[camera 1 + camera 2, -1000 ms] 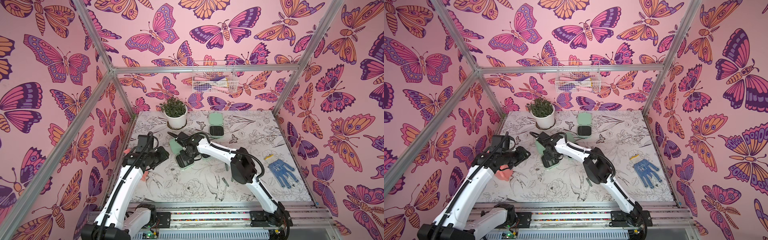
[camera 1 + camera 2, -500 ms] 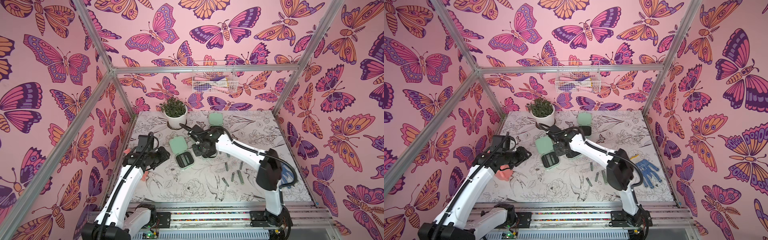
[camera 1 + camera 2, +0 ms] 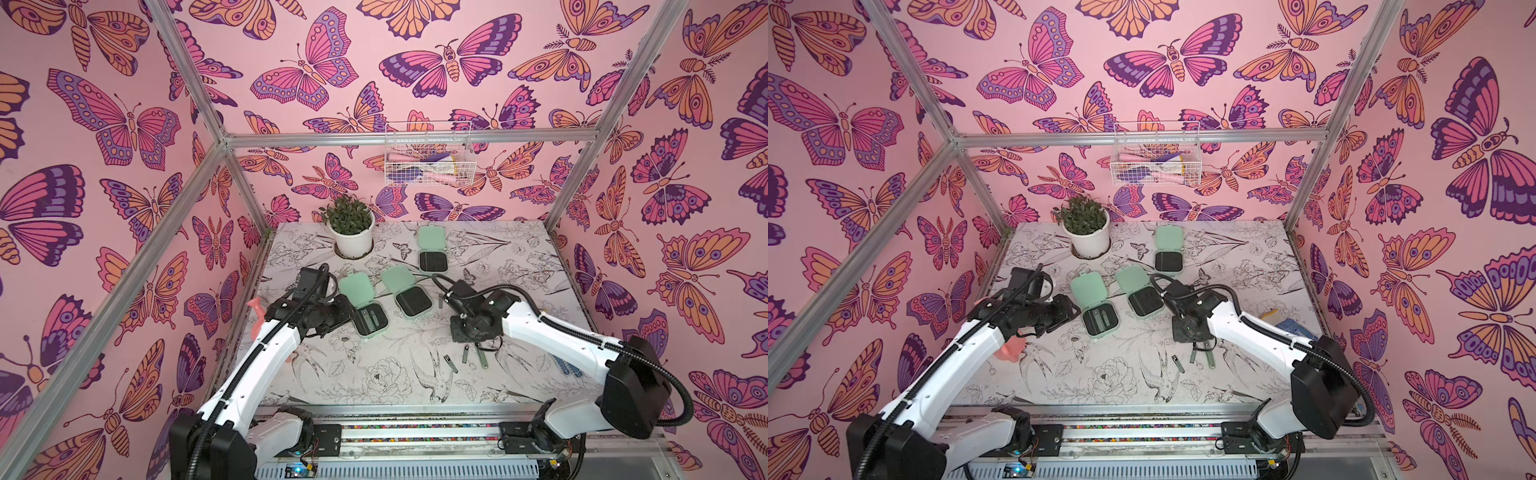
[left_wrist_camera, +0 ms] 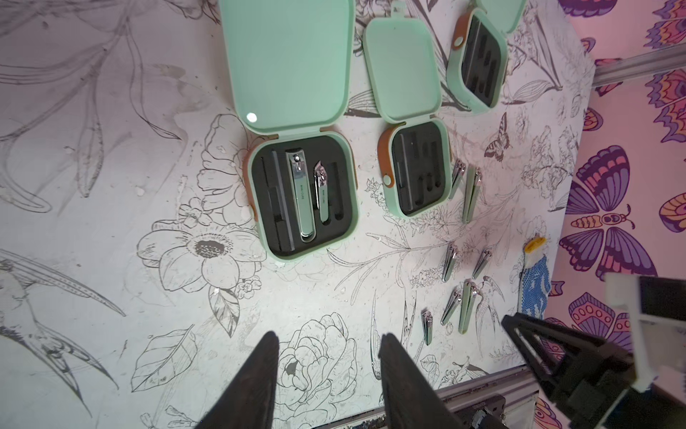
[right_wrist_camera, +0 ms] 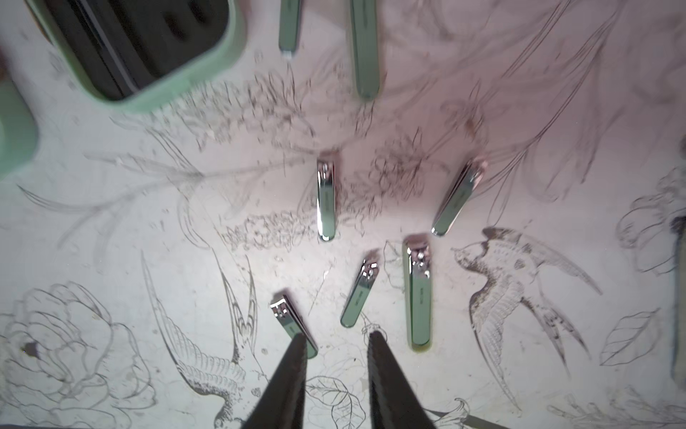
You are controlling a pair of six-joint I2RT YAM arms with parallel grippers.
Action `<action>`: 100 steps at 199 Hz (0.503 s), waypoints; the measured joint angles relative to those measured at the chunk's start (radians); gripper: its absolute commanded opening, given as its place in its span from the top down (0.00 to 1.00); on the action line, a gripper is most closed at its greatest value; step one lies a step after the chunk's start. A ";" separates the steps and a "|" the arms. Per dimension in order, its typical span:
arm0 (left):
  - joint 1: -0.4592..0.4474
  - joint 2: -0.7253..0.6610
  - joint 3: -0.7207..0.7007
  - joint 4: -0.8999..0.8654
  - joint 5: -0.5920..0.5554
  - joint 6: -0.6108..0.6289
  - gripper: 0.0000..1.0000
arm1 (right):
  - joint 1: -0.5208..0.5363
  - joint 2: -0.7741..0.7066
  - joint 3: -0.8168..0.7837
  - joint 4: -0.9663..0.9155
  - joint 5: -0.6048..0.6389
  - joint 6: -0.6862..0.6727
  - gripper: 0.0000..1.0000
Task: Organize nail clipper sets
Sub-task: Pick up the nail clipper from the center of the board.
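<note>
1. Counter [image 3: 519, 266], printed with ink flowers and birds, fills your lower middle frame; butterfly walls [image 3: 124, 124] enclose it.
2. Three mint cases [image 3: 358, 286], lids back, sit mid-counter; loose clippers [image 5: 326, 200] lie lower right of them.
3. Left fingers [image 4: 260, 375] and right fingers [image 5: 286, 382] gape, holding nothing.

tiny dark lettering running along the handles of two slim grey-green metal clippers [image 4: 301, 197] sitting in the open mint-green plastic case [image 4: 308, 254], too small to read, similar illegible print showing on a loose long clipper [image 5: 421, 297] lying on the table
</note>
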 measured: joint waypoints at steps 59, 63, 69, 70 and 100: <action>-0.006 0.010 0.000 0.043 -0.003 -0.013 0.53 | 0.115 -0.013 -0.150 0.144 -0.031 -0.069 0.65; -0.006 0.010 0.000 0.044 -0.003 -0.013 0.53 | 0.115 -0.011 -0.154 0.153 -0.032 -0.079 0.65; -0.006 0.010 0.000 0.045 -0.003 -0.013 0.53 | 0.115 -0.007 -0.158 0.162 -0.032 -0.088 0.64; -0.006 0.010 0.000 0.046 -0.003 -0.013 0.53 | 0.115 -0.006 -0.158 0.164 -0.032 -0.089 0.64; -0.006 0.011 0.000 0.047 -0.003 -0.014 0.53 | 0.115 0.050 -0.163 0.216 -0.045 -0.130 0.60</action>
